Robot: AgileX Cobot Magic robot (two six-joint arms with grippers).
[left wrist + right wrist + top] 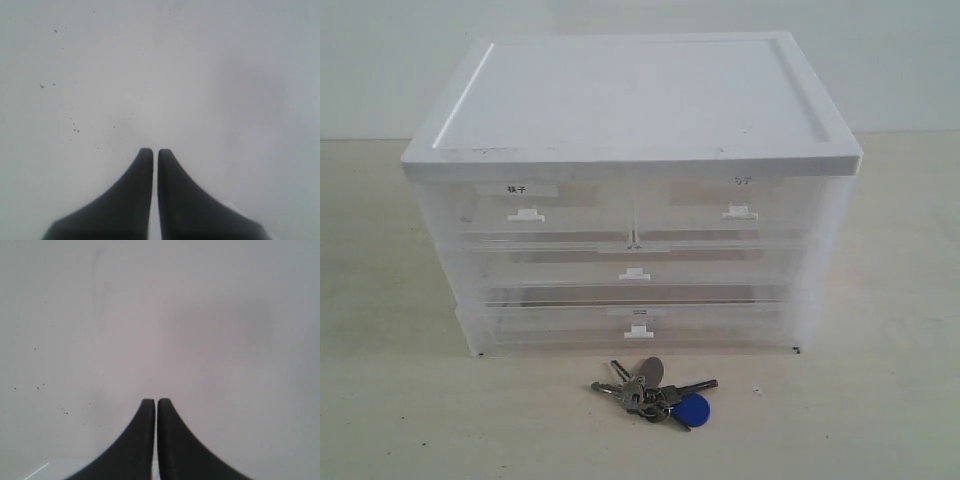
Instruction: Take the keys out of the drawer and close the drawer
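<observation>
The keys (pixel 655 392), silver with a round blue fob and a grey oval tag, lie on the table in front of the drawer unit in the exterior view. The drawer (pixel 730 215), half-width with a white tab handle and a faint label, sits at the unit's upper right, pushed in flush with its neighbours. Neither arm shows in the exterior view. My left gripper (pixel 155 151) is shut high up, facing a bare pale wall, nothing between its fingers. My right gripper (pixel 157 401) is shut too, high up, facing the bare wall.
The clear plastic drawer unit (pixel 630 100) with a white top stands mid-table. It has a second half-width drawer with a bold label (pixel 525 215) at upper left and two full-width drawers (pixel 635 272) below. Pale table surface (pixel 880 420) surrounds it.
</observation>
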